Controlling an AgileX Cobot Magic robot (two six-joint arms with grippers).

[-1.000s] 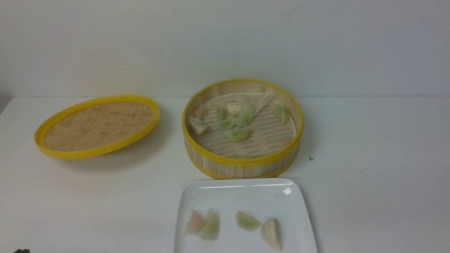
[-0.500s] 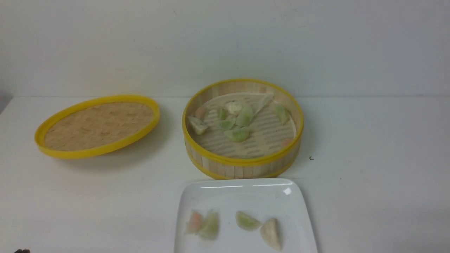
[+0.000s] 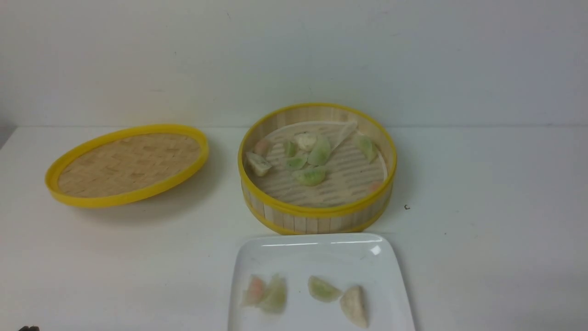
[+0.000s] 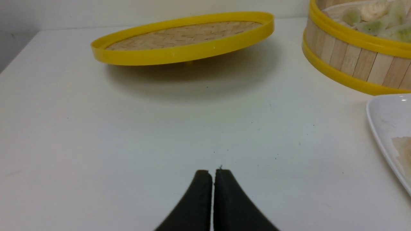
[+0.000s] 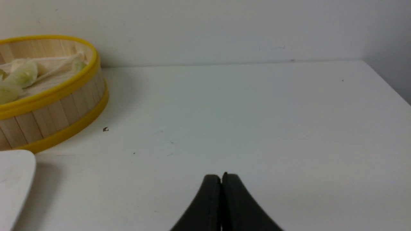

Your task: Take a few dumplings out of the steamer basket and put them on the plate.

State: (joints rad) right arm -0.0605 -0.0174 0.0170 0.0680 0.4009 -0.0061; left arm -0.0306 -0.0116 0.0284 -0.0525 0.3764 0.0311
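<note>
The left gripper (image 4: 213, 171) has its black fingers (image 4: 199, 199) pressed together on nothing, low over bare white bench (image 3: 482, 184). The right gripper (image 5: 221, 175) is likewise closed and empty.

Ahead of the left fingers and well apart stands the woven lid (image 4: 183, 37), tilted, one edge lifted off the bench; open surface lies between. Ahead and to their right stands the steamer basket (image 3: 317, 216), several dumplings (image 3: 311, 175) on its slatted floor. The plate (image 3: 321, 253) sits just before the basket, its far edge close to the basket wall, perhaps touching. Four dumplings lie on it.

Beyond the right fingers the bench runs clear to a pale wall (image 5: 224, 29), with one small dark speck (image 5: 105, 129) near the basket.

Nothing has shifted since the earlier frames.
</note>
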